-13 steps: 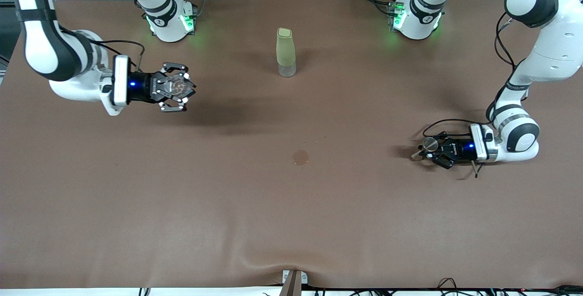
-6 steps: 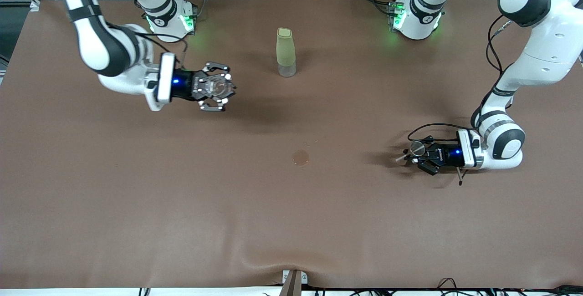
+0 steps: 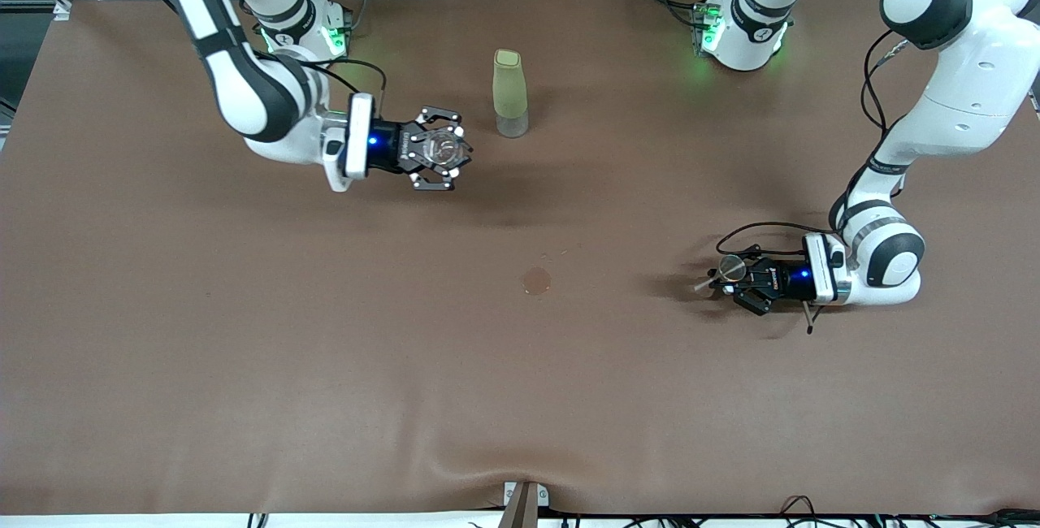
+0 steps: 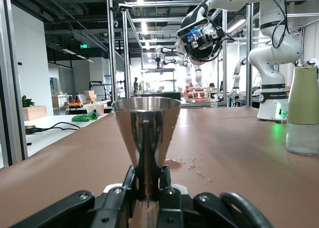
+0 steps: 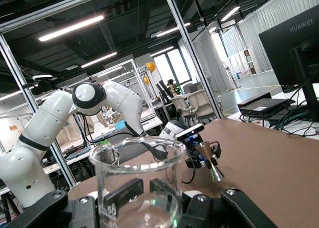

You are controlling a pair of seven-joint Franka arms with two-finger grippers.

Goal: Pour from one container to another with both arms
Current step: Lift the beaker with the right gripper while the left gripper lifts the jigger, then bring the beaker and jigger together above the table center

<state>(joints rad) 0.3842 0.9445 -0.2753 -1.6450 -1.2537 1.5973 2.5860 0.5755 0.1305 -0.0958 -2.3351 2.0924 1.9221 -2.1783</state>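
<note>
Fingers (image 4: 149, 185) hide jigger waist; beaker (image 5: 137, 185) base cropped

I see my right gripper (image 3: 455, 149) clamping a clear glass beaker (image 3: 444, 149); my left gripper (image 3: 725, 274) clamps a steel jigger (image 3: 731, 267).

the right hand (image 5: 144, 200) grips a clear glass beaker (image 5: 137, 183) upright.

The setting is a robotics laboratory in an open industrial hall. Indicators: aluminium-profile frames (image 4: 113, 44) around the work cell, ceiling strip lights (image 5: 70, 29), further white robot arms (image 4: 187, 68) at neighbouring stations, a Huawei monitor (image 5: 294, 44) with cabling on an adjacent bench, office chairs (image 5: 192, 101), and a table covered in brown sheeting (image 3: 244, 349).
</note>
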